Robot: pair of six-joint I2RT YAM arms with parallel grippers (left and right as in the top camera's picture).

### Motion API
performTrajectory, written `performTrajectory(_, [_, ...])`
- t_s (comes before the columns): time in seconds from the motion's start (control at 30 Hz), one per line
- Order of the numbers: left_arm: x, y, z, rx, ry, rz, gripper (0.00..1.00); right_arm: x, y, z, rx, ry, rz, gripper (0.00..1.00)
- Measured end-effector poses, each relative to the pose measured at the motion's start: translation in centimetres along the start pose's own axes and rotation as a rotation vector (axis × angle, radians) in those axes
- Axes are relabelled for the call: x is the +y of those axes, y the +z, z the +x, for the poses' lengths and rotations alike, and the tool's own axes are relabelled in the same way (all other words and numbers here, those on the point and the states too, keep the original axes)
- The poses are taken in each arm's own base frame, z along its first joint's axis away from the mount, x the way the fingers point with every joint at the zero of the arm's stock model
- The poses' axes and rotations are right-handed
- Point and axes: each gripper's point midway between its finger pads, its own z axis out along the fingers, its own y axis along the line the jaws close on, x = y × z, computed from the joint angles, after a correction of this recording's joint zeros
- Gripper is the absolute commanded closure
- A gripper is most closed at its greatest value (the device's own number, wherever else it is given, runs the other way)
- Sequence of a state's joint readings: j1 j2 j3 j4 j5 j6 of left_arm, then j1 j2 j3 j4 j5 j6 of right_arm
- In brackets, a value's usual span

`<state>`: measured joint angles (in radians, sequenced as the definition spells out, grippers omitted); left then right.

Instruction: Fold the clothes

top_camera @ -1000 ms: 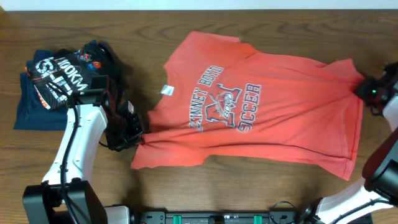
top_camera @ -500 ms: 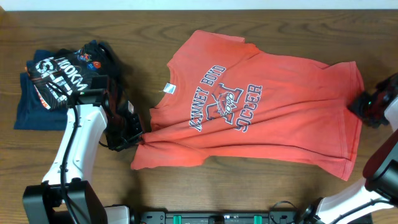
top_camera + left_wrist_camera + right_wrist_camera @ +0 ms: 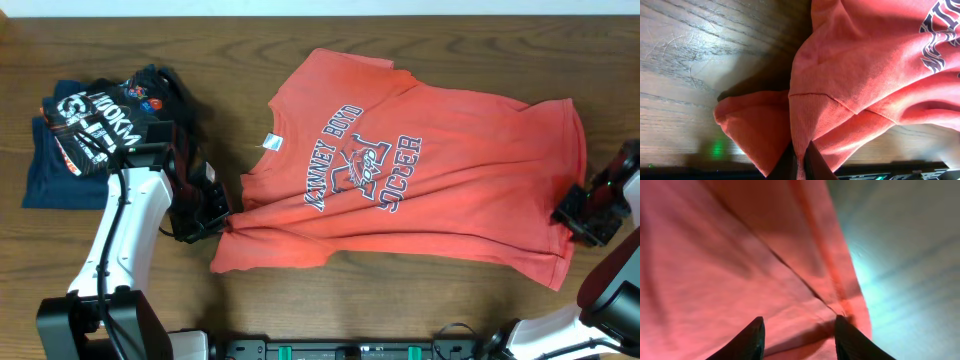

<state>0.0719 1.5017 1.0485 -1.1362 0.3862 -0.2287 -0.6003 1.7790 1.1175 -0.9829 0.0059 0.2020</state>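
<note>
Overhead faces straight down; both wrist cameras hug the T-shirt [image 3: 470, 190]

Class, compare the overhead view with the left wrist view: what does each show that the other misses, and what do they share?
Only overhead: the whole outline of the T-shirt, the black shirt on the navy garment to its left, and the right claw at the T-shirt's right edge. Only left wrist: a close look at the left claw shut on a fold of the fabric. Both: the T-shirt and the wooden table.
</note>
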Motion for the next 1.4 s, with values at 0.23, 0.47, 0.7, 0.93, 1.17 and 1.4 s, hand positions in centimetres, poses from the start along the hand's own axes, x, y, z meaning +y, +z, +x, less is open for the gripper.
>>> performTrajectory(0.23, [0.0,0.0,0.0,0.0,0.0,0.0,0.94,-1.3,2.2,2.3,0.053,0.017,0.062,0.57])
performTrajectory(0.47, [0.0,0.0,0.0,0.0,0.0,0.0,0.94,-1.7,3.0,3.0,0.061,0.023,0.077,0.56])
performTrajectory(0.7, [0.0,0.0,0.0,0.0,0.0,0.0,0.94,-2.2,3.0,4.6,0.125,0.03,0.102,0.55])
performTrajectory(0.93, [0.0,0.0,-0.1,-0.004,0.001,0.001,0.94,-2.4,2.8,6.1,0.18,0.043,0.113,0.5])
performTrajectory(1.17, [-0.1,0.0,-0.3,-0.013,0.005,0.004,0.94,-2.3,2.8,6.4,0.194,0.054,0.105,0.73])
performTrajectory(1.4, [-0.1,0.0,-0.4,-0.014,0.005,0.004,0.94,-2.2,2.8,6.4,0.194,0.069,0.102,0.99])
